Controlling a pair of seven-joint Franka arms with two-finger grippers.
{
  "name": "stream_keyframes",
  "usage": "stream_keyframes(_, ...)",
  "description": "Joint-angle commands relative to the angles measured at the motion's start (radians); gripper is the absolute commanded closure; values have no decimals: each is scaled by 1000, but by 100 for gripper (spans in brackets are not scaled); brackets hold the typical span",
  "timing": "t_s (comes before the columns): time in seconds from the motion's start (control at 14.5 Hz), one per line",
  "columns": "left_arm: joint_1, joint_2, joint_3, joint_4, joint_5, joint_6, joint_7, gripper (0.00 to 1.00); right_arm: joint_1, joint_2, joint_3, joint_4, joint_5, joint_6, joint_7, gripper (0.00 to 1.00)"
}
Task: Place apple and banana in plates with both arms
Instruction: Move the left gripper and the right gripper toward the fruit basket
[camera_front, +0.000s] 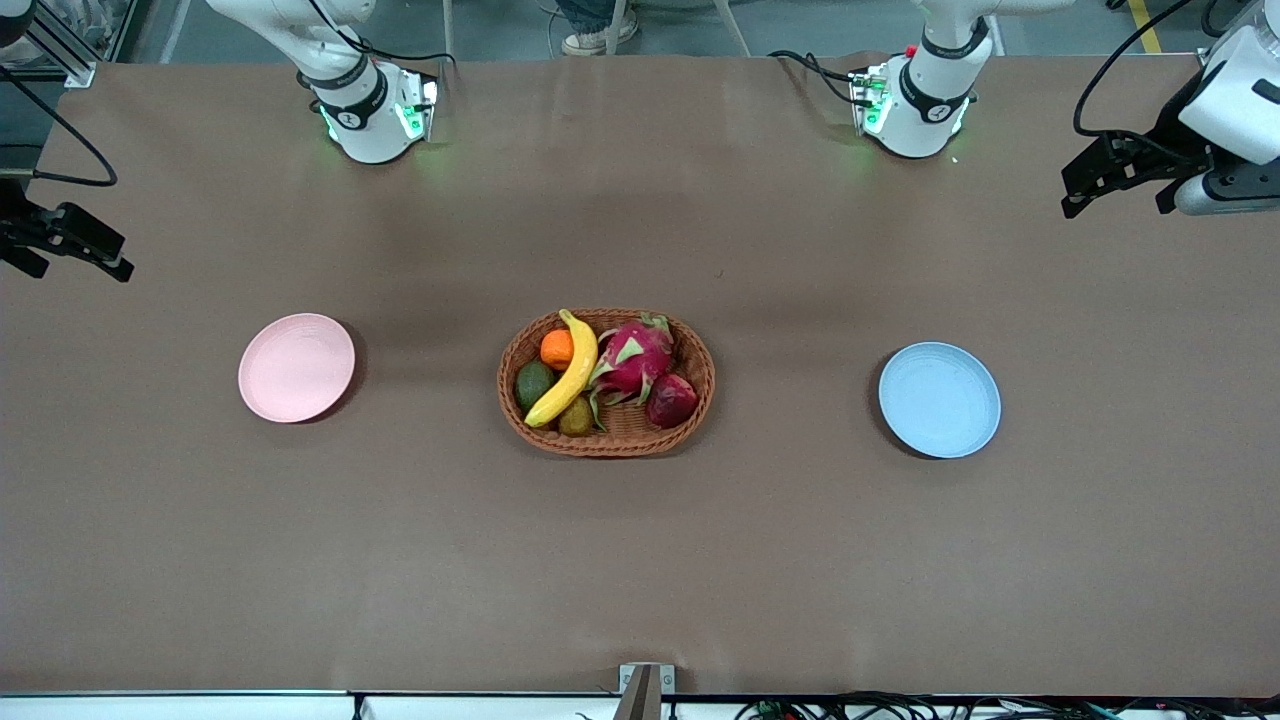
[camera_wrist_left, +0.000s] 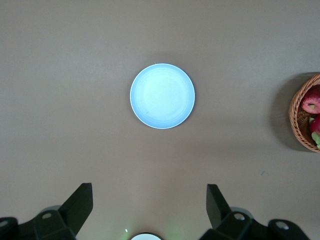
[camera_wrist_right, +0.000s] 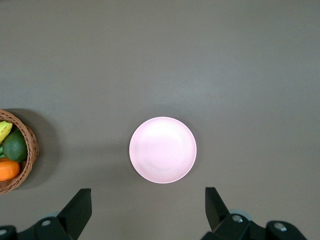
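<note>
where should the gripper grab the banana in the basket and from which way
Probably at mid-length, from straight above. The banana lies on top of the other fruit in the wicker basket, its middle exposed. An orange and avocado flank one side, the dragon fruit the other, so fingers should straddle its width across the curve.

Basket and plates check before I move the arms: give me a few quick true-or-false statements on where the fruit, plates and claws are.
1. The banana lies in the wicker basket. True.
2. The apple sits on the blue plate. False: it is in the basket.
3. The pink plate holds nothing. True.
4. The left claw is shut on the banana. False: it is open, holding nothing.
5. The right claw is open. True.
</note>
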Motion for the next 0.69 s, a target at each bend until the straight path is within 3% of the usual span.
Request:
stream_keyframes(0.0, 1, 7, -4, 18, 15, -4, 9, 0, 0, -33, 4, -31, -21, 17, -3, 0)
stream_keyframes(0.41, -19, 108, -16, 48, -5, 23, -1, 0, 0, -32, 4, -11, -9, 14, 0, 0)
stream_keyframes(0.62, -38, 200, -91, 42, -13, 129, -114, 0, 3, 28, 5, 50, 16, 15, 6, 0)
